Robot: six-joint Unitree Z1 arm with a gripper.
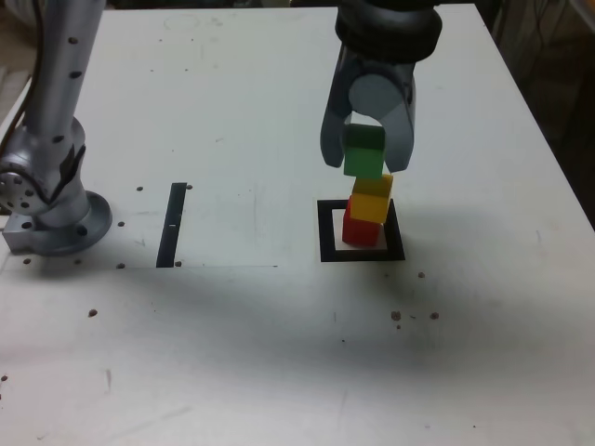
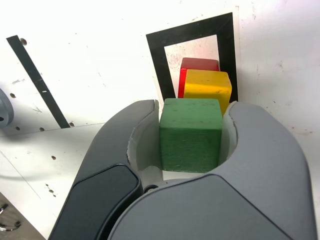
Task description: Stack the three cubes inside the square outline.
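Inside the black square outline (image 1: 362, 254) (image 2: 157, 55) the red cube (image 1: 354, 229) (image 2: 199, 64) stands with the yellow cube (image 1: 373, 199) (image 2: 207, 85) on top of it, set slightly askew. My gripper (image 1: 365, 156) (image 2: 191, 136) is shut on the green cube (image 1: 363, 151) (image 2: 190, 135). It holds that cube just above the yellow one, a little toward the exterior view's left; I cannot tell whether the two cubes touch. The grey jaws press on the green cube's two sides.
A thin straight black strip (image 1: 173, 224) (image 2: 37, 80) lies on the white table (image 1: 242, 334) to the exterior view's left of the outline. The arm's metal base (image 1: 51, 200) stands at the far left. Small screw holes dot the tabletop.
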